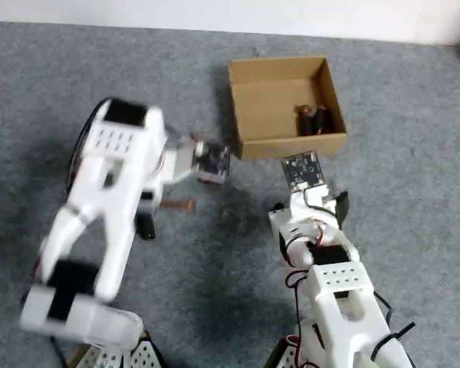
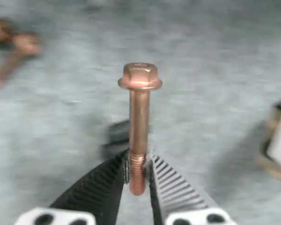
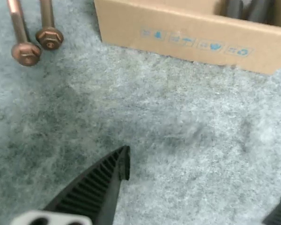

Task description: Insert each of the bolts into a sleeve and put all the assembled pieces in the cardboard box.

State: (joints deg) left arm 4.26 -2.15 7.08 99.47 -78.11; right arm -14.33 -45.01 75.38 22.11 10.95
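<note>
Copper bolt [image 2: 139,122] is clamped in our left pincer [image 2: 138,176]; right pincer [image 3: 205,183] stands apart; next we need a sleeve.

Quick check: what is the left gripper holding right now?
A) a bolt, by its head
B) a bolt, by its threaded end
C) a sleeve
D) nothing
B: the left gripper is shut on the threaded end of the bolt, with the hex head sticking out free beyond the fingers.
</note>
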